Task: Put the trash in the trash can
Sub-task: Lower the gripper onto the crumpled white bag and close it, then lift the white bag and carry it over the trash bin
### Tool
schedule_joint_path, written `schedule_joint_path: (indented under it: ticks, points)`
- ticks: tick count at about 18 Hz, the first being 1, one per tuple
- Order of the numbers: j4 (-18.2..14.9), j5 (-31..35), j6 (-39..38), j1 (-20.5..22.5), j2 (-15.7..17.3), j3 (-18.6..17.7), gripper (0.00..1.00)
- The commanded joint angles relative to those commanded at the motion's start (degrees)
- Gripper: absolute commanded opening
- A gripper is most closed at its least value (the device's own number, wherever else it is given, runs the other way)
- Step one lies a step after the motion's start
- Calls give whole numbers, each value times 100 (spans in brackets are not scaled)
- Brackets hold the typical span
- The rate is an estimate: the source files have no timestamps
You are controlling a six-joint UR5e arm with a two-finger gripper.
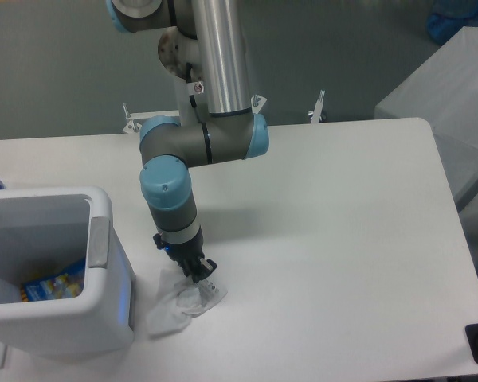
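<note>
Trash is lying at the lower centre of the frame: a crushed clear plastic bag, flattened against the white table, just to the right of the trash can. The gripper is reaching down onto the bag's upper edge, its dark fingers appearing to be touching the plastic; whether they are pinching it or merely resting against it cannot be told from this angle, as the tips are small and partly merging with the crumpled material.

Filling the lower left corner, the boxy white bin is standing open, its grey side tab facing the bag. Something with blue and yellow print is lying inside at the bottom; it is too small to identify, and whether it is the wrapper is uncertain.

Behind, the arm is descending from the top centre of the frame, its grey links and light-blue joints bending leftward and down toward the bag.

As a judgement, the task is looking only partly advanced: the bag is not yet in the bin, so it is still needing to be lifted over the thick rim and released.
</note>
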Motion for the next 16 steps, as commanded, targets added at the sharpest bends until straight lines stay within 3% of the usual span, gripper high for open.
schedule_joint_path:
  ticks: [8,10,16]
  points:
    - [-18,-53,-44,597,79,650,0]
    - [-61,-131,-367,755,245,887,0]
    - [-70,-1229,-1430,1107,369,1581,0]
